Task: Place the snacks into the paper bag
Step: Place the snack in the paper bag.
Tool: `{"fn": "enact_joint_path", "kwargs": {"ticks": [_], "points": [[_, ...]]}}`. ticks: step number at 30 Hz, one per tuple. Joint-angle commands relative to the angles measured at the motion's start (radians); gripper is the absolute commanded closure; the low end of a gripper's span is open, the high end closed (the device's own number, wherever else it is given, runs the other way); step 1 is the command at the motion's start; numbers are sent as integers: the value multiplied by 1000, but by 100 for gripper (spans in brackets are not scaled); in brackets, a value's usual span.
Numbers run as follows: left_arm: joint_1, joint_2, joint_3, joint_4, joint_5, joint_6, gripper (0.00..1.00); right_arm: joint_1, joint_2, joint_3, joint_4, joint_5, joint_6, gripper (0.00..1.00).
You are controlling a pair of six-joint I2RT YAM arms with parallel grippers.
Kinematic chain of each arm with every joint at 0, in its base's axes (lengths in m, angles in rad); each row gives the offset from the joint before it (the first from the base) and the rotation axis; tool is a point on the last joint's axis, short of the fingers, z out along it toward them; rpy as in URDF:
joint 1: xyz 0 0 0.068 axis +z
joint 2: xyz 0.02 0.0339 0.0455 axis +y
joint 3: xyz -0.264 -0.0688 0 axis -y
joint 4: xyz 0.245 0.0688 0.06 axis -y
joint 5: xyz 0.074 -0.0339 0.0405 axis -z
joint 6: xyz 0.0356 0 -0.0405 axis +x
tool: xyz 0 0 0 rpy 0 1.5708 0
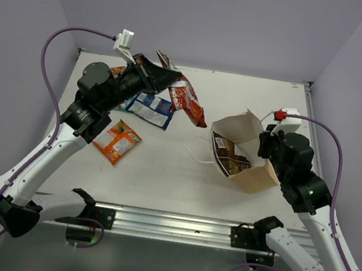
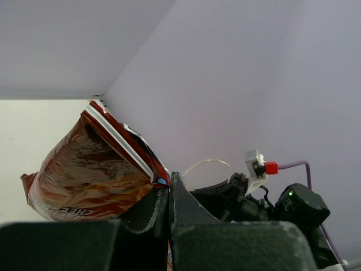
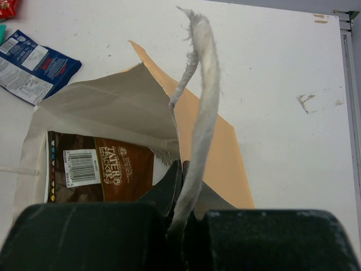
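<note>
- The left gripper pinches the red packet by a corner, up near the middle
- The right gripper pinches the cord handle of the paper bag, lying on the right
- The red packet looks light, soft and slippery; grab an edge

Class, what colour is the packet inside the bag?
The packet is dark brown; right wrist view.

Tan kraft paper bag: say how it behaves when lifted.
Probably floppy: the tan kraft paper bag looks crumpled and splayed. Likely light: only one dark brown snack packet shows inside. It may tilt, since the right hand pinches just one thin white cord handle.
</note>
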Motion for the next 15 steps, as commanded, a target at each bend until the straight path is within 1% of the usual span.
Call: {"fn": "enact_joint_path", "kwargs": {"ticks": [1,5,15], "points": [[-50,14,66,115,33,-26,100,6,-8,8,65,-9,8,100],[-166,49,98,126,-12,-1,100,4,-11,8,64,-3,8,100],[-315,186,161,183,-7,-12,100,6,-14,5,65,-7,12,100]]}}
